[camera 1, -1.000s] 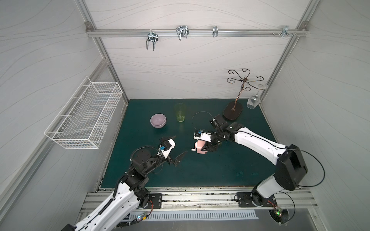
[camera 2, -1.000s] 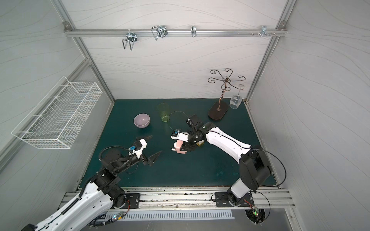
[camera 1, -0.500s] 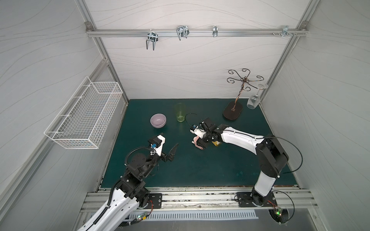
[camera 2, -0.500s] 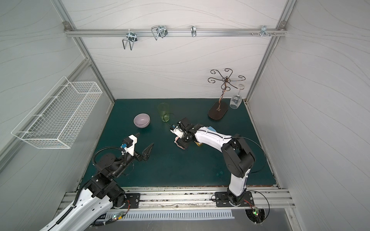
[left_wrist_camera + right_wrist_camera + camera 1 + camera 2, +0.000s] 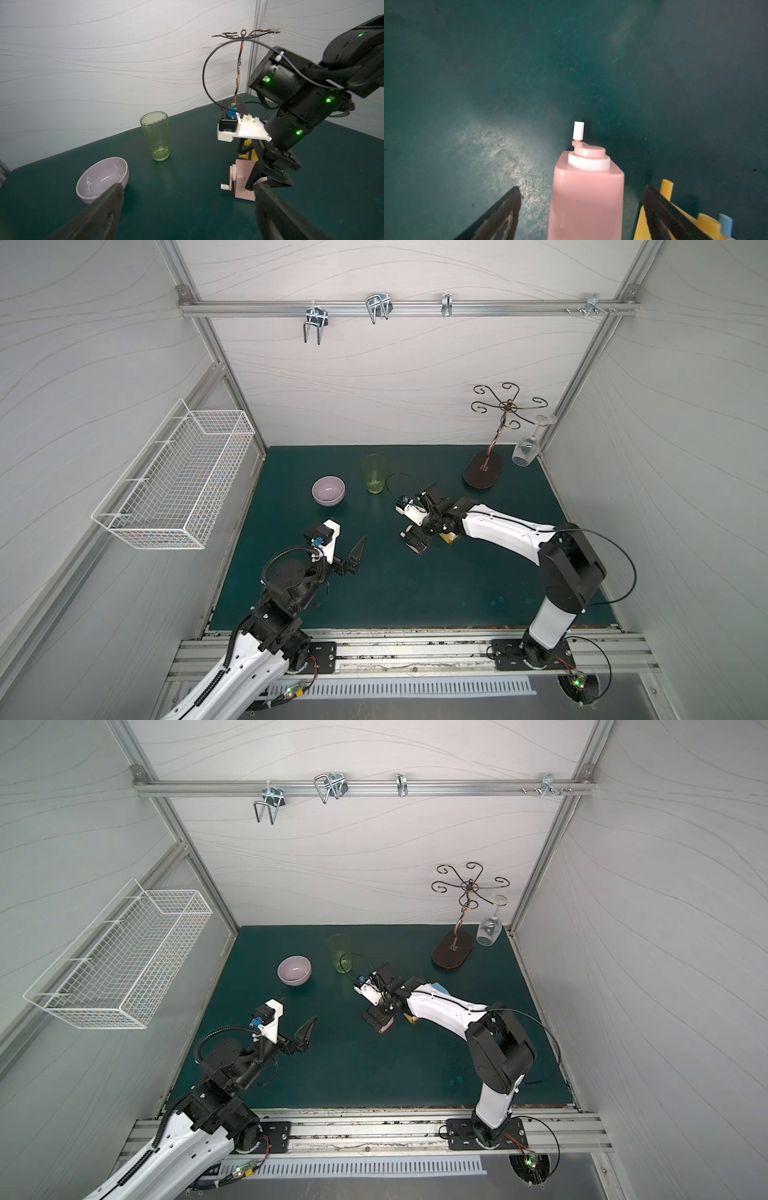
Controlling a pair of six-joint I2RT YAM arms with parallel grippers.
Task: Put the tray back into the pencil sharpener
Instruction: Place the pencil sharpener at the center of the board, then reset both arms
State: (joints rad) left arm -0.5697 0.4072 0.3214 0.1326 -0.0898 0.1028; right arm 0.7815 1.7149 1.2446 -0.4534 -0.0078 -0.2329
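Pink boxy plastic pencil sharpener [image 5: 586,197]: likely light, stiff, slippery; grip flat sides, avoid white crank [image 5: 578,130]. Right gripper [image 5: 582,188] jaws apart astride it; left gripper [image 5: 188,187] jaws apart, empty.

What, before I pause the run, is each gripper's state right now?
Left gripper: open, empty.
Right gripper: open, fingers either side of the pink pencil sharpener, not touching.

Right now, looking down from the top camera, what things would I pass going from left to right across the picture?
wire basket → purple bowl → green glass → pink pencil sharpener → stand's wooden base → wine glass
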